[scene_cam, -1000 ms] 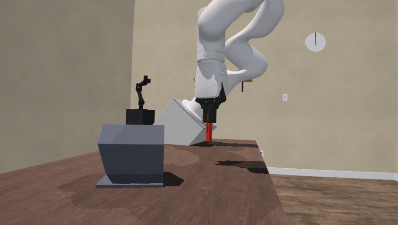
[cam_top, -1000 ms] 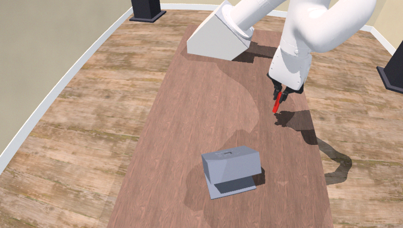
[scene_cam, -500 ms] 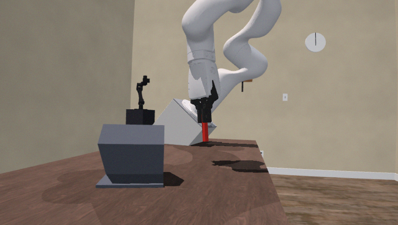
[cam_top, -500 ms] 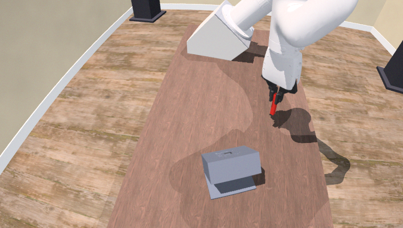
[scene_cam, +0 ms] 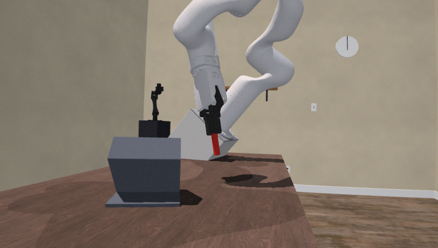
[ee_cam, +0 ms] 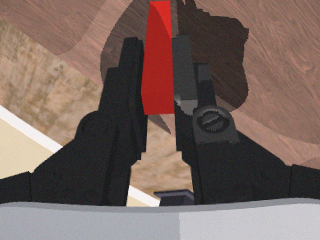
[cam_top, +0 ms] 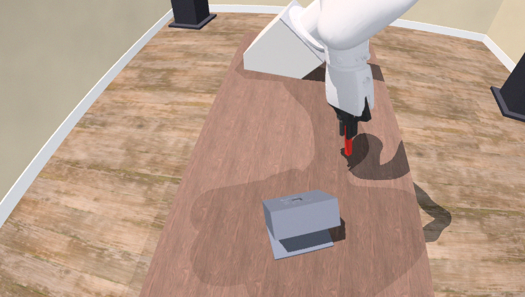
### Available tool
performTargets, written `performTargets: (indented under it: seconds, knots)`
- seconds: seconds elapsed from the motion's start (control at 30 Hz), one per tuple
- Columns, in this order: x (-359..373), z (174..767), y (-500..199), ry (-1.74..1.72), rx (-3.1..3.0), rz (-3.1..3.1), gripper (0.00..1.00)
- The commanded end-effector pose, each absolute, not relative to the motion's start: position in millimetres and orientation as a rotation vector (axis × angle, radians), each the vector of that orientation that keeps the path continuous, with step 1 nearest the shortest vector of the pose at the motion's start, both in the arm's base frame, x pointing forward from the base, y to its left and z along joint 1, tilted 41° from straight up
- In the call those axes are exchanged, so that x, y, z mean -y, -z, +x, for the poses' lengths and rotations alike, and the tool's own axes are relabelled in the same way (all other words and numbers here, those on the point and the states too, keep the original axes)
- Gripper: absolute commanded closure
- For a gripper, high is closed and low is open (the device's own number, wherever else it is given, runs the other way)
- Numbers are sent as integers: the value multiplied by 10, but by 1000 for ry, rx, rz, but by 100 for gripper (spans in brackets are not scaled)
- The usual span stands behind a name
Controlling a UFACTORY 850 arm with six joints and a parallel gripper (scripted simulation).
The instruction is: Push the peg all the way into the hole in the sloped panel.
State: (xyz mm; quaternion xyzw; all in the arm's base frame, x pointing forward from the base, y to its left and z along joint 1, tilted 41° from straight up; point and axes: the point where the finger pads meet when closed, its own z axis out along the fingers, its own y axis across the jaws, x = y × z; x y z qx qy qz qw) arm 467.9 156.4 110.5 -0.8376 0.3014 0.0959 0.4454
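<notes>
My gripper [cam_top: 348,137] [scene_cam: 214,130] [ee_cam: 159,62] is shut on a red square peg [cam_top: 347,146] [scene_cam: 215,144] [ee_cam: 159,60]. It holds the peg nearly upright and well above the wooden table [cam_top: 254,129], near the table's right edge. The grey block with the sloped panel [cam_top: 301,214] [scene_cam: 144,169] stands on its flat base plate nearer the front of the table, to the left of the peg. A small slot-shaped hole [cam_top: 296,200] shows in the panel's upper face in the top view. The hole is hidden in the exterior view.
The arm's white wedge-shaped base [cam_top: 280,51] [scene_cam: 196,138] sits at the far end of the table. Black stands [cam_top: 189,12] [cam_top: 514,91] are on the wooden floor at the back left and right. The table's right edge lies close to the gripper.
</notes>
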Motion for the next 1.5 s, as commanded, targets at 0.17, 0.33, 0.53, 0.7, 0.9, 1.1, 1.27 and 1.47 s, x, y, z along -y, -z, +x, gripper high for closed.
performTargets:
  seconds: [0.17,0.33,0.53,0.7,0.9,1.1,1.27,1.47]
  knots:
    - [-1435,4808,-1044,-217,-813,-1976,100]
    - [-1324,4901,-991,-197,-861,-1903,100]
    - [-1225,4976,-947,-176,-898,-1844,100]
    - [-1087,5069,-889,-145,-943,-1771,100]
    - [-902,5175,-816,-101,-995,-1685,100]
    - [-766,5242,-764,-68,-1029,-1628,100]
    - [-584,5318,-696,-22,-1070,-1558,100]
    - [-346,5395,-608,38,-1117,-1475,100]
